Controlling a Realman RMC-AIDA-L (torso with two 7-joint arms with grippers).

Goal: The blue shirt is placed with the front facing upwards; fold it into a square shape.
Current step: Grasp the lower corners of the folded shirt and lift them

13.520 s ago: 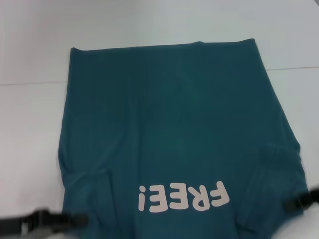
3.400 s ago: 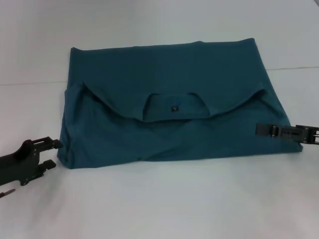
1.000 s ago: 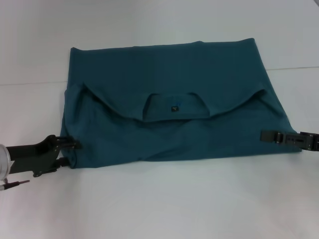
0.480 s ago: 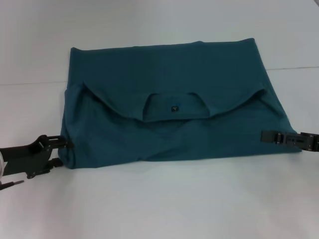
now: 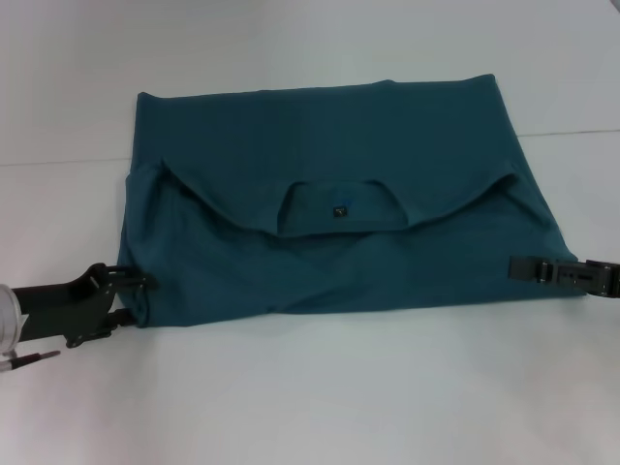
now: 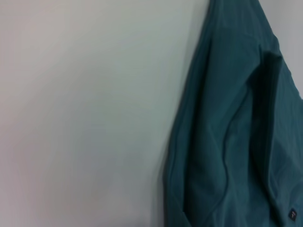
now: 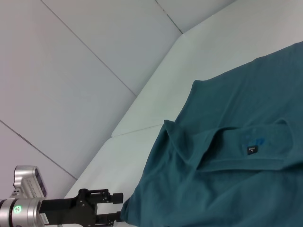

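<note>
The blue shirt lies on the white table, folded in half with its neck and small dark label on top; no lettering shows. My left gripper is at the shirt's near left corner, its fingers apart above and below the cloth edge. The right wrist view shows this left gripper open with its tips at the corner of the shirt. My right gripper is raised over the shirt's near right edge. The left wrist view shows mostly bare table, with the shirt's folded side at the right.
The white table runs bare in front of the shirt and to its left. A seam in the tabletop crosses behind the shirt. Pale wall panels stand beyond the table's far side.
The shirt's near half was folded back over itself, hiding the lettering. Over the last half second my left gripper moved only slightly at the shirt's near left corner. The right gripper barely moved.
</note>
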